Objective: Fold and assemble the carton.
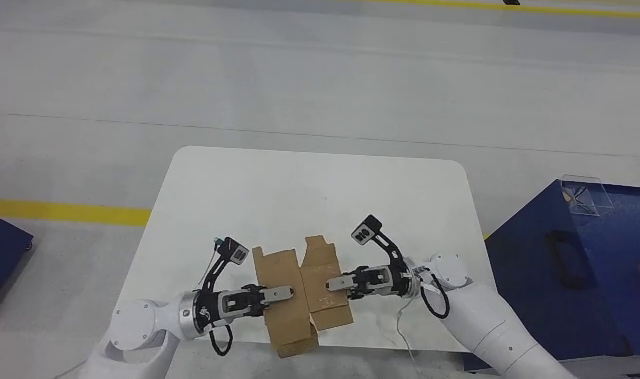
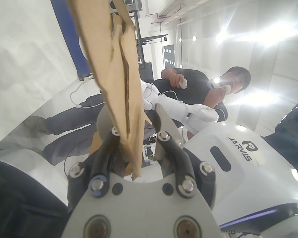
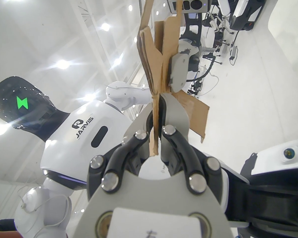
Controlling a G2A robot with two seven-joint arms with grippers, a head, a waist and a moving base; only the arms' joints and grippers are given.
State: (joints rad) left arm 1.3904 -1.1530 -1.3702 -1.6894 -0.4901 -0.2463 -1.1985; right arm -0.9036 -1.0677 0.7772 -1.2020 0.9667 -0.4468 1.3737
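The left gripper (image 1: 283, 293) is closing on the flattened carton (image 1: 300, 301) at its 9 o'clock edge, and the right gripper (image 1: 335, 282) pinches its 3 o'clock edge. The carton is over the white table's (image 1: 300, 189) 6 o'clock side.

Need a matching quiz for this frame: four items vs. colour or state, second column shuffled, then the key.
Column one:
1. carton
2. table
3. left gripper
4. right gripper

Column two:
A. white, beneath both arms
B. shut on the carton's edge on the robot's right
C. brown cardboard, held by the right gripper only
D. closing on the carton's edge on the robot's left

Pairs: 1-C, 2-A, 3-D, 4-B
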